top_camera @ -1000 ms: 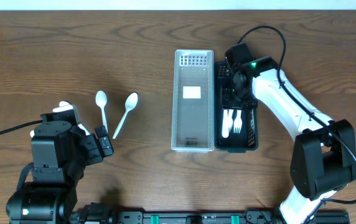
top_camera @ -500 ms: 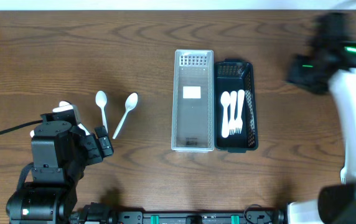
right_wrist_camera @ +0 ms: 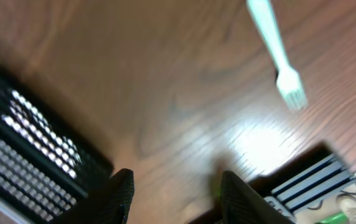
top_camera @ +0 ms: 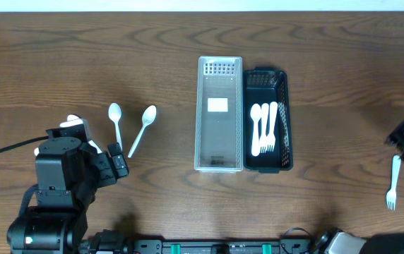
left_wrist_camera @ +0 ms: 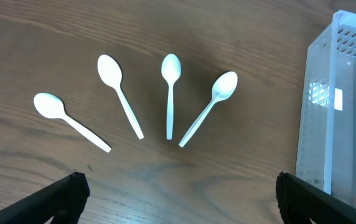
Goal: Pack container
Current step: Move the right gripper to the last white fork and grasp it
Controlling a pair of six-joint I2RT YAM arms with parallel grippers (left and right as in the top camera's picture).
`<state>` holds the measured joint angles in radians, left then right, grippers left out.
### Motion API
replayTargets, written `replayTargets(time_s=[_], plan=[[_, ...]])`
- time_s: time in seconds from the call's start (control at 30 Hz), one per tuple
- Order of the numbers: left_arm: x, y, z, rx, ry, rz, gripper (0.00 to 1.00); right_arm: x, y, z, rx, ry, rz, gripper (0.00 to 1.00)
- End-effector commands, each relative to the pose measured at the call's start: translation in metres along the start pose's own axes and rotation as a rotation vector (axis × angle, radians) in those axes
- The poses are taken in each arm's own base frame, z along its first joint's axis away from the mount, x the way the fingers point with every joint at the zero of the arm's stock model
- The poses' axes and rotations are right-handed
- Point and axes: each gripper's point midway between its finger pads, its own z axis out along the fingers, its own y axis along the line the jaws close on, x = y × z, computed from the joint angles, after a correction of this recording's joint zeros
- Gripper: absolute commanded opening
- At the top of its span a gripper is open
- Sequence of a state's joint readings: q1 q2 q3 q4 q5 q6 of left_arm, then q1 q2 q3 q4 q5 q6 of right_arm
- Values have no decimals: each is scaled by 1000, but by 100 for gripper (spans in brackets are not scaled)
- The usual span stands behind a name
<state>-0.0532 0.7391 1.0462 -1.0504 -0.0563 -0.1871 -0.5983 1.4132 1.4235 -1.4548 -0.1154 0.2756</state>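
Where the two bins stand side by side at the middle of the counter (top_camera: 61, 56), the clear container (top_camera: 220, 113) is the left one: long, upright, with a perforated far end and a white label (top_camera: 218, 105) showing on its floor. Touching its right wall is the black basket (top_camera: 281, 92), of like length, in which pieces of white cutlery (top_camera: 264, 129) lie lengthwise and close together; at least two are forks with their tines toward the near end. Well to the left of the bins, four white spoons (left_wrist_camera: 170, 93) lie fanned on the bare wood in the left wrist view, bowls away from the camera and handles converging toward it, none touching another; the overhead view shows only two of them whole, the others being partly hidden by the left arm (top_camera: 61, 176). The left end effector (left_wrist_camera: 178, 190) hangs on the near side of the spoons with its fingers (left_wrist_camera: 63, 196) spread wide and nothing between them. At the far right edge of the counter, well apart from the basket, a single white fork (top_camera: 394, 182) lies with its tines toward the near edge. The right end effector (right_wrist_camera: 175, 196) is just beside the fork's handle end; its wrist view is blurred, yet the two fingers (right_wrist_camera: 117, 199) plainly stand apart over bare wood, with the fork lying beyond them.
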Motion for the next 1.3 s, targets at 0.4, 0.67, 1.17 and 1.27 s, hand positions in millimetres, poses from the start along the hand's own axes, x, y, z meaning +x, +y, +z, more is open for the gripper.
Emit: replayTargets(time_s=[0.4, 0.67, 1.17, 1.27], plan=[[-4, 1, -3, -4, -11, -12, 98, 40, -19, 85, -129, -144, 51, 99], [-4, 1, -3, -4, -10, -13, 98, -3, -51, 120, -19, -159, 7, 99], [-3, 1, -2, -5, -5, -12, 98, -21, -99, 152, 192, -27, 7, 97], [-2, 1, -1, -6, -1, -12, 98, -34, -102, 143, 220, -61, -5, 98]])
